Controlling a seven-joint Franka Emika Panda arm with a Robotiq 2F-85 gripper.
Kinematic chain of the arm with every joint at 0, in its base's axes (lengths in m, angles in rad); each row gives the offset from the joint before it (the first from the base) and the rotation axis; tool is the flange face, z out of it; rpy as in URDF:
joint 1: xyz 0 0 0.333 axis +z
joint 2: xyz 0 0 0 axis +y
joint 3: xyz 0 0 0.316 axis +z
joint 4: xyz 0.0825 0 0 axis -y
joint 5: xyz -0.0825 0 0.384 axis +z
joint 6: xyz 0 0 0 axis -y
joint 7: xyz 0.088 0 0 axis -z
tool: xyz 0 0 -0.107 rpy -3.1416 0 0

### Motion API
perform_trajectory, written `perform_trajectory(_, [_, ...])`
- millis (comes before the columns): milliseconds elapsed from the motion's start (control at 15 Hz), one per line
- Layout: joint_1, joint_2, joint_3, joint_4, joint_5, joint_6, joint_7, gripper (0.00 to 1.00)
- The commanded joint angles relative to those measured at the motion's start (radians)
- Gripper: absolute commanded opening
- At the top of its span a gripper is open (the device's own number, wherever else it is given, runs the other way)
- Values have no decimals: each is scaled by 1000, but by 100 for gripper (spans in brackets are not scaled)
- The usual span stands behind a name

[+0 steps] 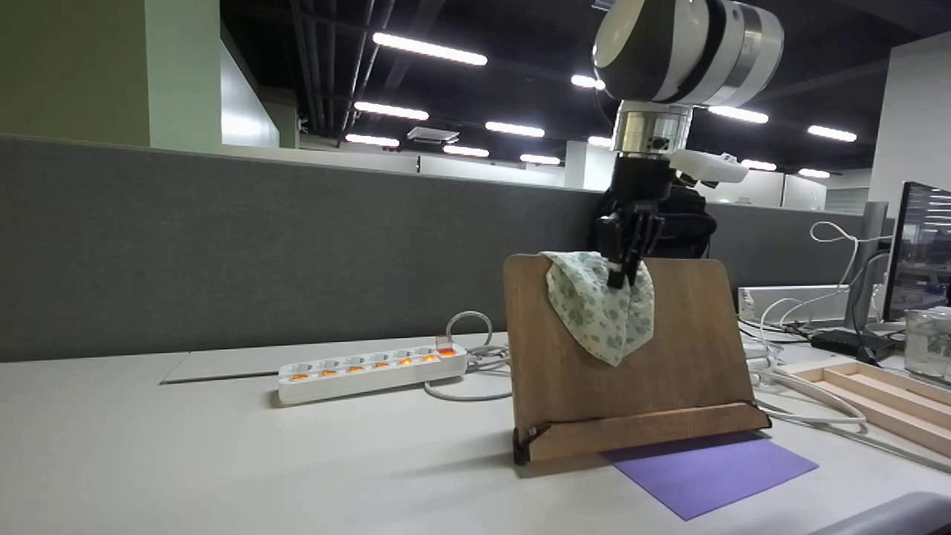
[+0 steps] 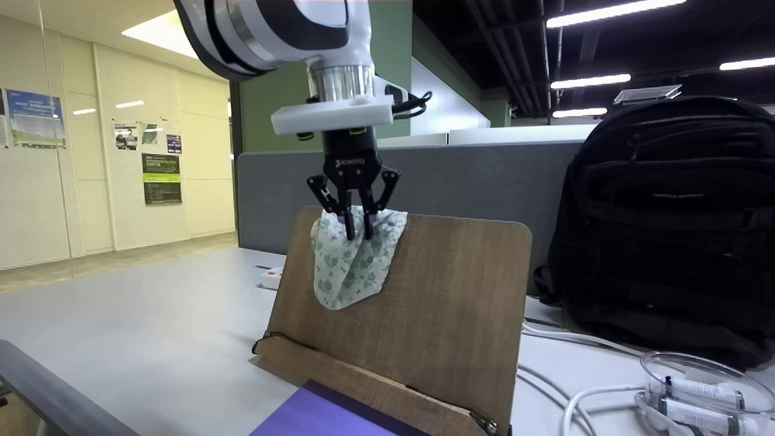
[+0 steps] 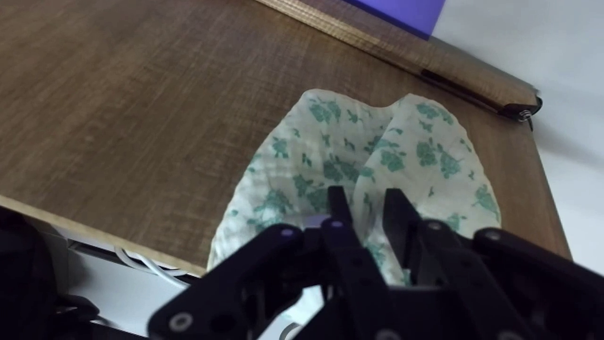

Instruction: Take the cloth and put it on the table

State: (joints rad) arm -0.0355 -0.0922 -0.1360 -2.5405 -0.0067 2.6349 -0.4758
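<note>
Backpack (image 2: 672, 230) stands behind board (image 2: 448, 290) draped with cloth (image 2: 348, 272).

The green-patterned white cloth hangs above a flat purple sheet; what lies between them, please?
The lower face of the brown wooden stand and its ledge, as both exterior views show.

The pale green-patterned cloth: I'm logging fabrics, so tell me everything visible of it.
The soft-looking pale cloth with green leafy print drapes over the top edge of the tilted brown wooden board, creased and narrowing down its front, well above the grey-white table. The black two-fingered hand straddles a fold; whether it pinches is unclear.
</note>
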Motion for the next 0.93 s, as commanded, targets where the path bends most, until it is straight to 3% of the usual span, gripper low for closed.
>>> perform_trajectory(0, [2,1,10,15,31,-9,-27,1])
perform_trajectory(333, [44,25,47,99,87,-105,-115,0])
perform_trajectory(867, [156,77,183,372,114,-346,-230,0])
